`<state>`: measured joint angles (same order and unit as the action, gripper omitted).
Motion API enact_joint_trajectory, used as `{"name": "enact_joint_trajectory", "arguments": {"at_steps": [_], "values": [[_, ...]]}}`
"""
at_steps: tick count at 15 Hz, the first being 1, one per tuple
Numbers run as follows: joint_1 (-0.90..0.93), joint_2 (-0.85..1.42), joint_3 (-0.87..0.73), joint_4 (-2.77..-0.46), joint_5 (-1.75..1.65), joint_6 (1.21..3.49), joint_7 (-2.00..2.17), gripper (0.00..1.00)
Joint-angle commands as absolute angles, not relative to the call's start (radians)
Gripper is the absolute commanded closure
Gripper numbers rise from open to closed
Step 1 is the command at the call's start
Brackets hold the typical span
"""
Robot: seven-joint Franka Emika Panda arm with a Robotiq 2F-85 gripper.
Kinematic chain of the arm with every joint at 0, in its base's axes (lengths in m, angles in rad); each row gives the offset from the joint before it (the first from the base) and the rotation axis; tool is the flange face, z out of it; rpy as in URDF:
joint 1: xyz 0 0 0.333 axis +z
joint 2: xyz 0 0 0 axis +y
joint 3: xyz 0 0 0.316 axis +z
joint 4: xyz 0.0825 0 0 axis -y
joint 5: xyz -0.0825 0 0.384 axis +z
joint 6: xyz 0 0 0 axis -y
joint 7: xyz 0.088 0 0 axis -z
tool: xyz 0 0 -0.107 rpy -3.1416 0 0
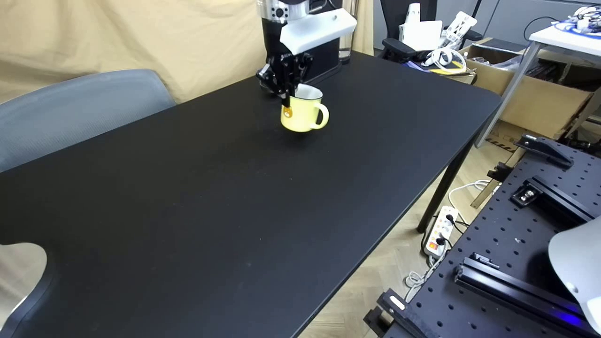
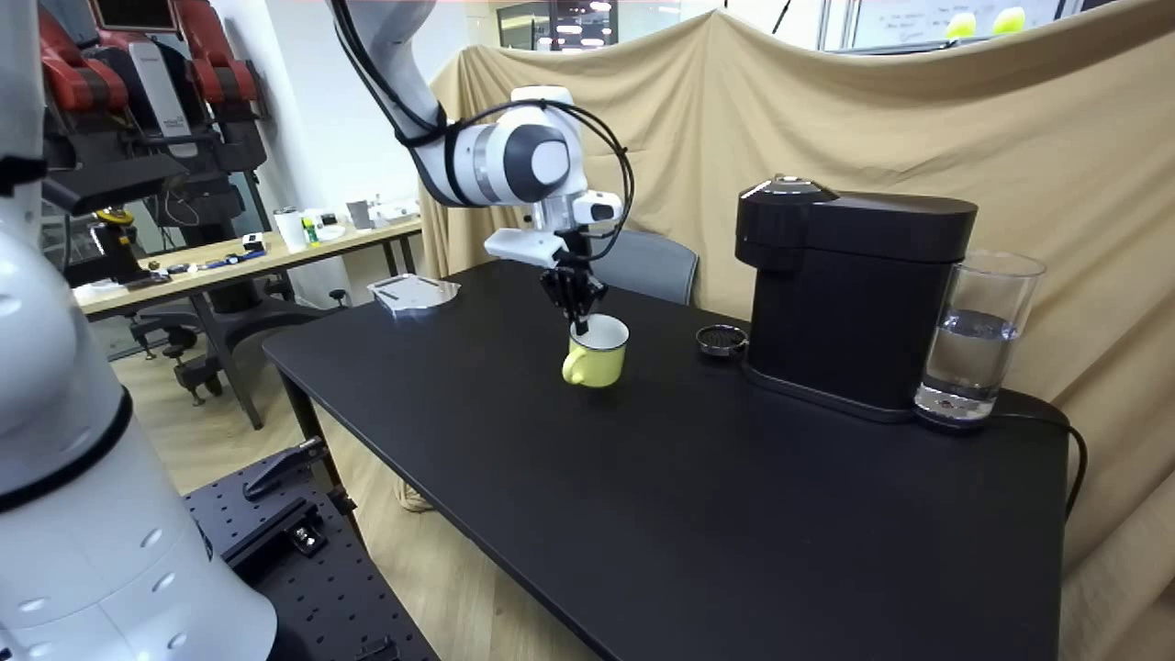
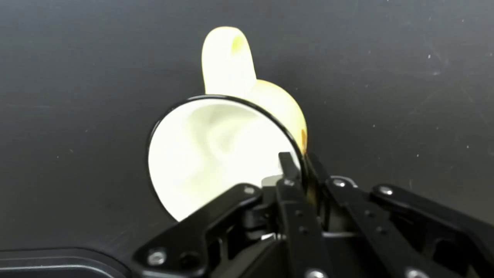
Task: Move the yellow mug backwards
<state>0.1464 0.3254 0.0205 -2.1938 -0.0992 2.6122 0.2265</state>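
The yellow mug [image 1: 300, 118] has a white inside, a dark rim line and a loop handle. It also shows in an exterior view [image 2: 603, 364] and in the wrist view [image 3: 279, 102]. My gripper [image 3: 298, 157] is shut on the mug's wall, with one finger inside the rim and one outside. The gripper also shows in both exterior views [image 1: 287, 99] [image 2: 580, 323], above the mug at its rim. The mug is slightly tilted, with a dark shadow under it. It appears a little above the table, but the gap is hard to judge. The outer fingertip is partly hidden by the rim.
A black coffee machine [image 2: 854, 303] with a clear water tank [image 2: 978, 353] stands on the black table [image 2: 734, 514]. A small round drip tray [image 2: 721, 341] lies beside it. A grey chair [image 1: 84, 110] stands at the table's curtain side. A silvery plate [image 2: 413, 293] lies at a far corner.
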Motion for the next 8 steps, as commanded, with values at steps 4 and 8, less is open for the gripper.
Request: {"name": "enact_joint_trajectory", "arguments": {"at_steps": [4,8], "values": [[0.159,0.457,0.005,-1.974,-0.115,2.526,0.235,0.97],[0.172,0.511,-0.005,-1.919,-0.120,2.520,0.245,0.97]]}}
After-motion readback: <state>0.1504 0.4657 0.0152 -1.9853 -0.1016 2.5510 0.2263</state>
